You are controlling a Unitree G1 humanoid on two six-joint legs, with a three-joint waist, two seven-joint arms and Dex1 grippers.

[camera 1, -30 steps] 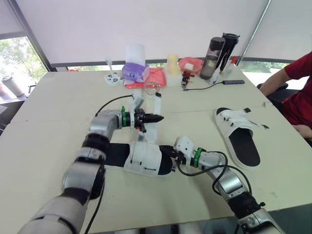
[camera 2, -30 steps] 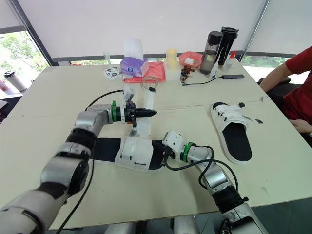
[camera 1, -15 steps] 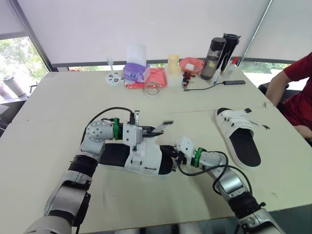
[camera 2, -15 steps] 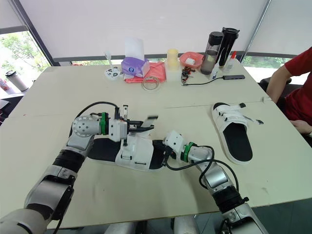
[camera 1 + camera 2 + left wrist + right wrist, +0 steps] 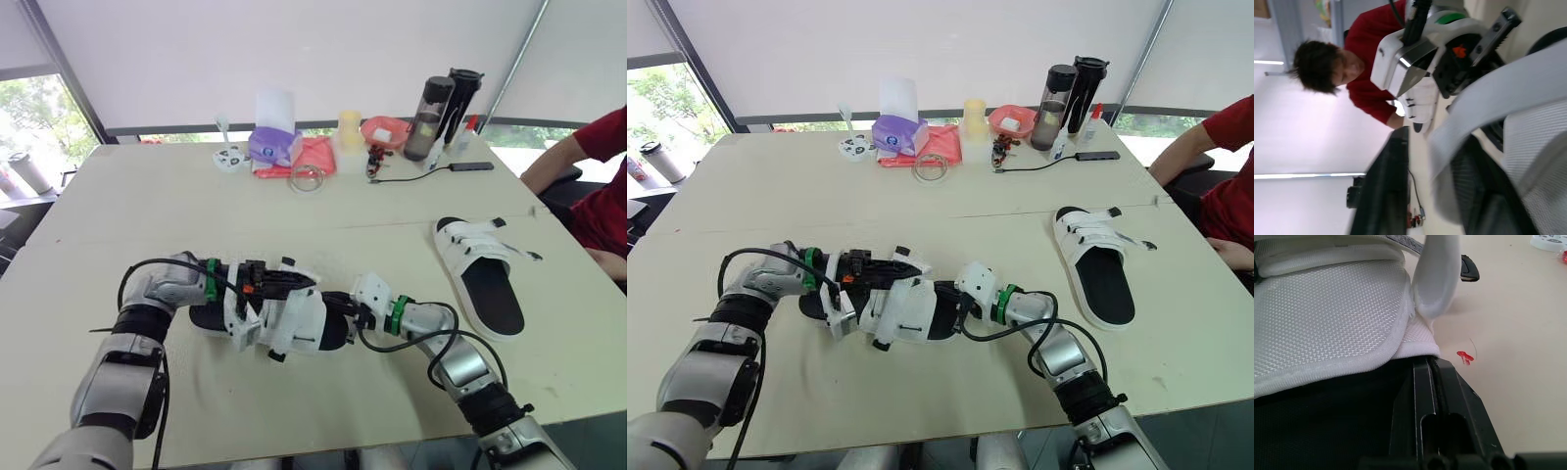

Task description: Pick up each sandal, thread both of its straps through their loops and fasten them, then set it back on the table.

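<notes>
Pale desk (image 5: pixel 118 196) under a white blind, seen from above the robot's 2 arms.

Nearest, at the front centre, the near sandal (image 5: pixel 294 323) lies on the desk, white upper over a black sole, with a gripper at each end. The right gripper (image 5: pixel 338 311) is at the sandal's open end, up against the sole and upper; whether it has hold of it cannot be told. The left gripper (image 5: pixel 294 282) lies across the top of the white upper. In its wrist view its 2 black fingers (image 5: pixel 1386 191) stand apart, and a white strap (image 5: pixel 1488 98) runs between them, close against 1 finger.

Farther right, well apart, the far sandal (image 5: pixel 485 274) lies flat on the desk, sole down, its 2 white straps across the top.

Along the far edge stand a purple tissue box (image 5: pixel 272 147), a red cloth (image 5: pixel 315 155), a yellow cup (image 5: pixel 349 127), a red bowl (image 5: pixel 384 129) and 2 dark bottles (image 5: pixel 428 117).

At the right edge sits a person in a red sleeve (image 5: pixel 600 137).
</notes>
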